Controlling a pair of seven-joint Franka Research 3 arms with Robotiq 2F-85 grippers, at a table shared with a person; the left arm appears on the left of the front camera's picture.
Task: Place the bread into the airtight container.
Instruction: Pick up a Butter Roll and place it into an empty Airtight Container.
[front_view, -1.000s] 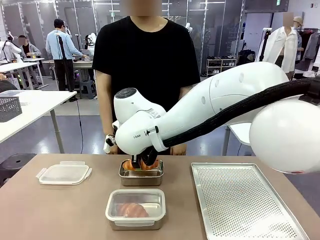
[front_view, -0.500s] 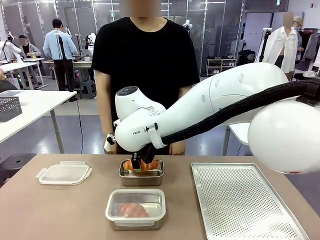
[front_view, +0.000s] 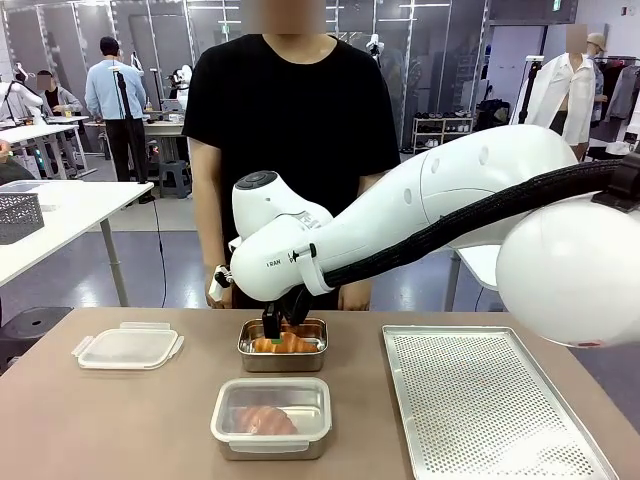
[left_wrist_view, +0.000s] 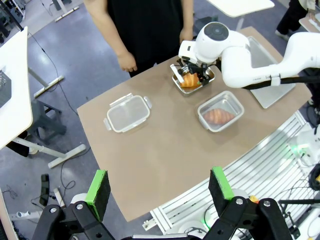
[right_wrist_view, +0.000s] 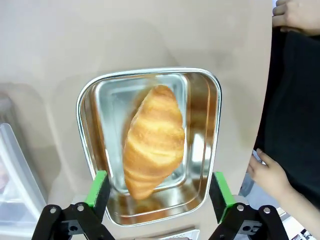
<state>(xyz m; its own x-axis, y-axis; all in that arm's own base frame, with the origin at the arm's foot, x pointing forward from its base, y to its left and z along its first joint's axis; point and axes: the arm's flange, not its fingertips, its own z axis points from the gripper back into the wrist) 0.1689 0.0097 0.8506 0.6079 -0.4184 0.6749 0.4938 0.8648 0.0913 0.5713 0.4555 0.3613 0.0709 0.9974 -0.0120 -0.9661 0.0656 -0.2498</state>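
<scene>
- The right gripper (front_view: 276, 322) hangs just above the steel container (front_view: 283, 347) in the middle of the front view, its jaws spread wide with nothing between them.
- In the right wrist view the green pads (right_wrist_view: 99, 186) stand apart at the lower edge of the frame, either side of the croissant (right_wrist_view: 153, 139), and do not touch it.
- That croissant lies loose and slightly diagonal on the floor of the steel container (right_wrist_view: 201, 150), in the centre of the right wrist view.
- In the front view the croissant (front_view: 285, 343) shows as an orange shape just over the container's near wall.
- A second, lidded container (front_view: 271, 417) sits lower in the front view, nearer the camera, with another piece of bread (front_view: 265, 419) inside it.
- A clear plastic lid (front_view: 128, 346) lies flat on the desk (front_view: 120, 420) at the left of the front view, well apart from both containers.
- A perforated metal tray (front_view: 490, 400) fills the lower right of the front view.
- The left gripper (left_wrist_view: 159, 186) is high above the desk at the bottom of the left wrist view, jaws wide apart and holding nothing.
- A person in a black shirt (front_view: 290, 110) stands at the far side, with one hand (right_wrist_view: 270, 175) near the container's edge at the right of the right wrist view.
</scene>
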